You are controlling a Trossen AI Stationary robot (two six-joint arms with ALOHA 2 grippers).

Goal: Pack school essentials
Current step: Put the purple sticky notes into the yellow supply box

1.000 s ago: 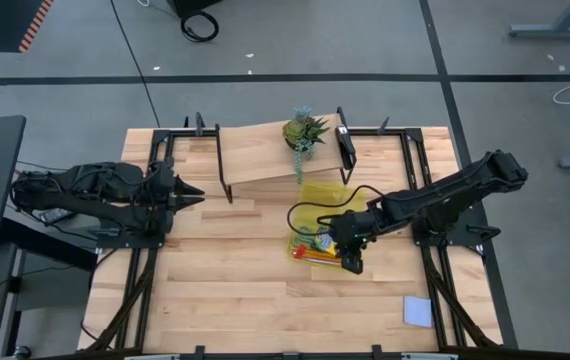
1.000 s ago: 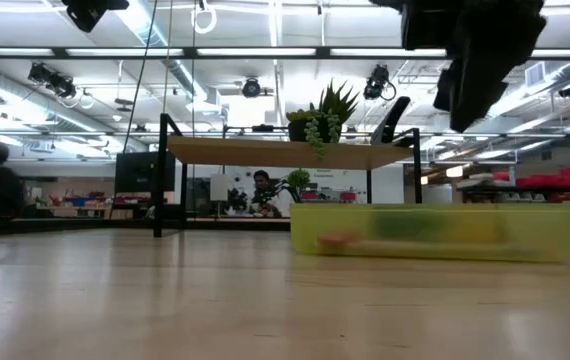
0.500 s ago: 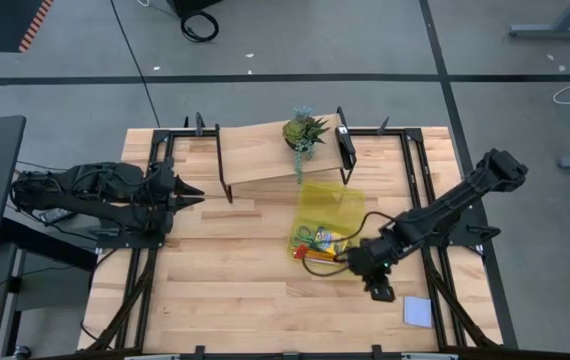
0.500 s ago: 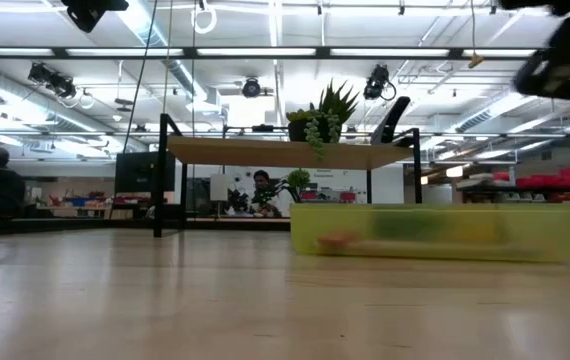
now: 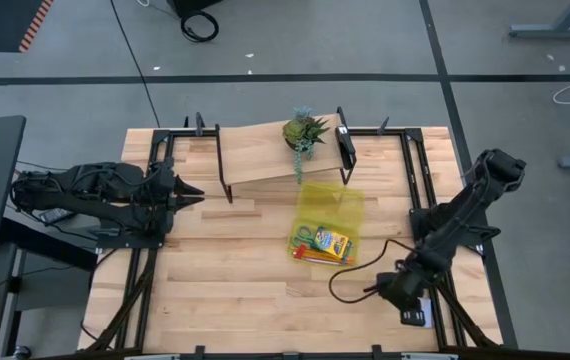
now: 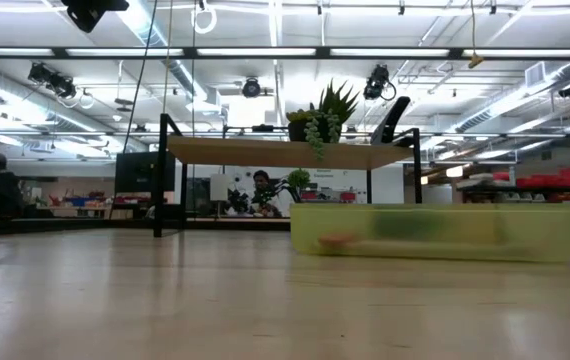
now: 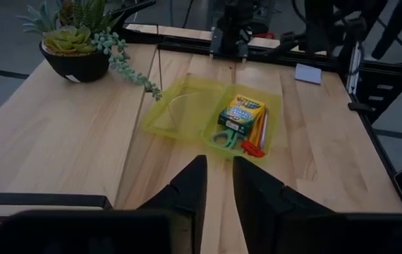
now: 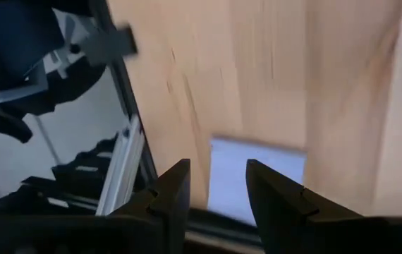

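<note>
The translucent yellow pouch [image 5: 327,225] lies open mid-table. In it are the yellow-green crayon box [image 5: 332,241], the green-handled scissors [image 5: 306,238] and the orange pencils [image 5: 317,257]. I cannot make out the pink pen. The pale blue notepad [image 8: 257,180] lies flat near the table's near right corner, also seen in the left wrist view [image 7: 308,73]. My right gripper [image 5: 411,304] hangs open right above it, one finger over its middle, the other just off its edge, apart from it. My left gripper [image 5: 193,190] waits at the left edge, its fingers [image 7: 218,176] a narrow gap apart.
A small wooden shelf [image 5: 265,150] stands at the far edge with a potted spiky plant [image 5: 305,130] on it. A black cable [image 5: 360,285] trails from the right arm across the wood. Bare wood lies between the pouch and the left arm. The table's metal frame [image 8: 120,176] runs beside the notepad.
My right gripper has swung away from the pouch toward the table's near right corner and now hangs over the notepad. It has left the low view. The pouch and its contents have stayed where they were.
</note>
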